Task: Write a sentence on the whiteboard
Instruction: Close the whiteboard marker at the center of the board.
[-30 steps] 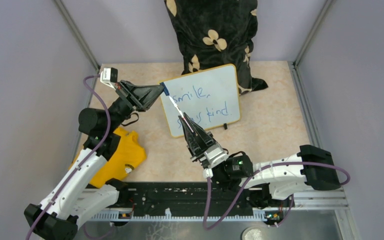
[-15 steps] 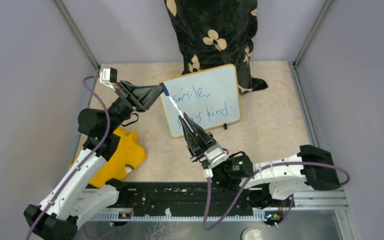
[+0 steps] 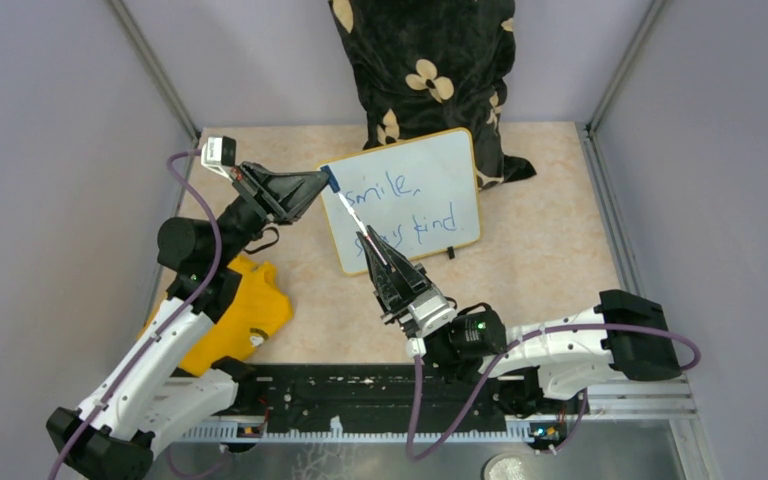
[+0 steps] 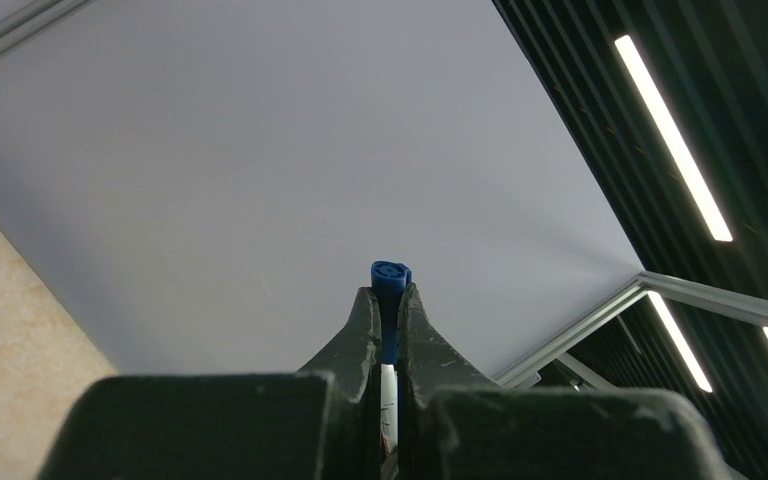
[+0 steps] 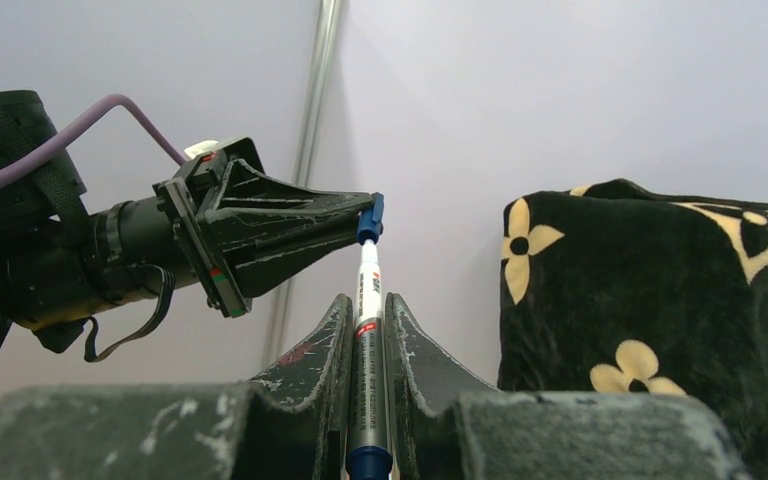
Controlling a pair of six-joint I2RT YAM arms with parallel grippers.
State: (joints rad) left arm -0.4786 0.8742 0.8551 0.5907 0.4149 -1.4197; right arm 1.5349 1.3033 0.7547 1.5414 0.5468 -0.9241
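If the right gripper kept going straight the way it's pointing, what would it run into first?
Probably the left gripper: the right gripper holds a marker whose blue cap is pinched by that gripper straight ahead.

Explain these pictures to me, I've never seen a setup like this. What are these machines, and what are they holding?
These are two robot arms fixed at the near edge of a table. Each arm ends in a two-finger gripper. The big picture is taken from a camera above and behind the arms. The other two pictures come from small cameras on the wrists, each looking out along its own fingers.

On the table stands a whiteboard with "smile, stay kind" written on it in blue. A black flowered cushion is behind the board, and a yellow cloth lies on the left.

The right gripper is closed around a marker. The left gripper pinches the blue cap at the marker's far end.
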